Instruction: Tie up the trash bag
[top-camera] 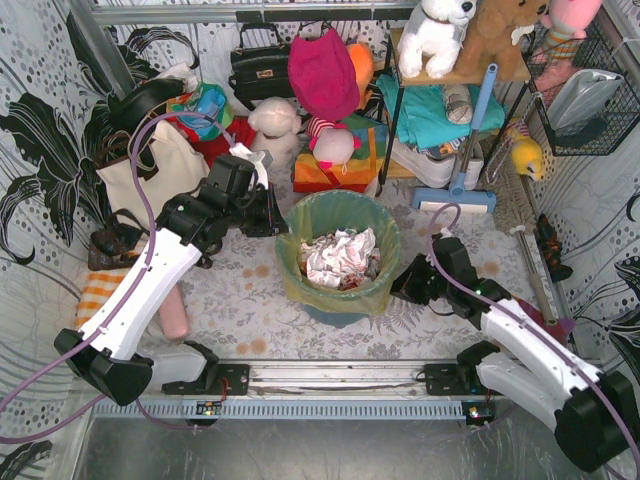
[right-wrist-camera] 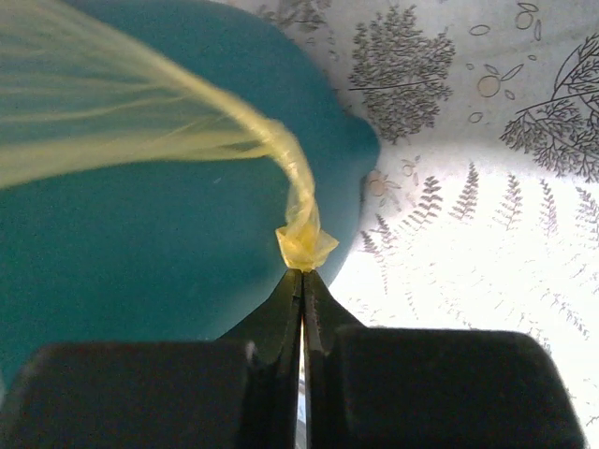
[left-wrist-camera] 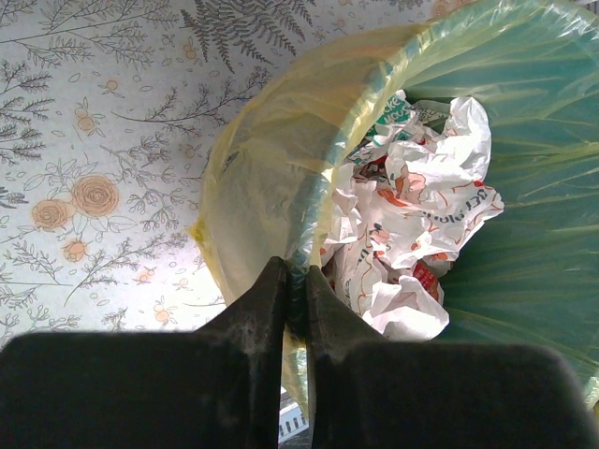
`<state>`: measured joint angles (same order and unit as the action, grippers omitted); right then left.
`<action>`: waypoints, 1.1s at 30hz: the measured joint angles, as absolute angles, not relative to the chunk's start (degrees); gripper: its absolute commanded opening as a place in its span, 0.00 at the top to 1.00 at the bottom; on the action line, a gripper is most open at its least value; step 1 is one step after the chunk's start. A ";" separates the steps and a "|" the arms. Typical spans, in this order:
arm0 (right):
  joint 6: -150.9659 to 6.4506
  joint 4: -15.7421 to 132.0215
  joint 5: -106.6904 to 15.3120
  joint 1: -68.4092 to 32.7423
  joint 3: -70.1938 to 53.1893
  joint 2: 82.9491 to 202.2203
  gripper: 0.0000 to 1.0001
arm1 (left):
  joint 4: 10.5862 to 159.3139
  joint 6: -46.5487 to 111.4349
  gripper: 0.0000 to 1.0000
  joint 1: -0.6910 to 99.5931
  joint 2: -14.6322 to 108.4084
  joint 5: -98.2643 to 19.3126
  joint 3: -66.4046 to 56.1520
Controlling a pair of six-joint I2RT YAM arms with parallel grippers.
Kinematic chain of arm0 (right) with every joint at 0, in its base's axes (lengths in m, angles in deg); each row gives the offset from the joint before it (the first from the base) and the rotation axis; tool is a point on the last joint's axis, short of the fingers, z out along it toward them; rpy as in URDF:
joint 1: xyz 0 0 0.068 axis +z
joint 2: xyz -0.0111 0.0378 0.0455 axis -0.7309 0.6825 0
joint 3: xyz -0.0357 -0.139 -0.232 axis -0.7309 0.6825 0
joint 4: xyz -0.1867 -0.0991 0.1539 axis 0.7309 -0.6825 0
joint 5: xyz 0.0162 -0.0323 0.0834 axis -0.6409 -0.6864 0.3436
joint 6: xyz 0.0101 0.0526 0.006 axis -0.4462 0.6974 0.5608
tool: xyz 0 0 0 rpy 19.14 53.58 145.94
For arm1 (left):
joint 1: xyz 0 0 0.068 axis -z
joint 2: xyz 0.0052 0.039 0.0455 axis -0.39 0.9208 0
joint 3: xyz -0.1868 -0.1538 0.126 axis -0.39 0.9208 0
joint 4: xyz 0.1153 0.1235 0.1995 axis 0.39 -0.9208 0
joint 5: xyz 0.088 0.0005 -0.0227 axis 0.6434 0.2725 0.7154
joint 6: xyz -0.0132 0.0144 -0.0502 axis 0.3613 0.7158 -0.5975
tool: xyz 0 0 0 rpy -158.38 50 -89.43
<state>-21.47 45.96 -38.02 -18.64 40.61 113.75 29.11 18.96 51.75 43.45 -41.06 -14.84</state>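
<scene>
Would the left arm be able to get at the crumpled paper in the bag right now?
Probably not yet: the left gripper is pinching the trash bag at its edge, so it is busy. The crumpled paper lies uncovered just beyond, with nothing in between.

One trash bag point(left-wrist-camera: 253, 187), one teal bin point(right-wrist-camera: 140, 234), and perhaps six plush toys point(top-camera: 435, 30) behind.

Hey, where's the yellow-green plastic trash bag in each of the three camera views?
Top external: the thin translucent yellow-green plastic trash bag, centre of the picture.
Left wrist: the bag fills the centre and right, draped over the rim.
Right wrist: a twisted strand of it, upper left to centre.
Shared landmark: the round teal-blue plastic bin it lines.
</scene>
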 measured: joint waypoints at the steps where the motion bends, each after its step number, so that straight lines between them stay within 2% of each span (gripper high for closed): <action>1: -21.47 44.69 -38.15 -18.62 40.17 111.96 1.00 | 29.09 18.94 1.00 51.79 43.45 -40.97 -14.84; 8: -21.45 36.39 -40.31 -18.62 37.61 100.03 1.00 | 29.02 18.68 1.00 51.79 43.40 -40.41 -14.84; 18: -20.86 32.01 -41.45 -18.62 33.79 90.48 1.00 | 28.87 18.20 1.00 51.79 43.31 -39.68 -14.84; 26: -18.34 39.05 -45.06 -18.62 31.93 86.98 1.00 | 28.87 18.11 1.00 51.79 43.29 -39.68 -14.84; 33: -18.23 49.09 -45.25 -18.64 28.39 91.68 1.00 | 28.78 18.11 1.00 51.79 43.29 -39.64 -14.87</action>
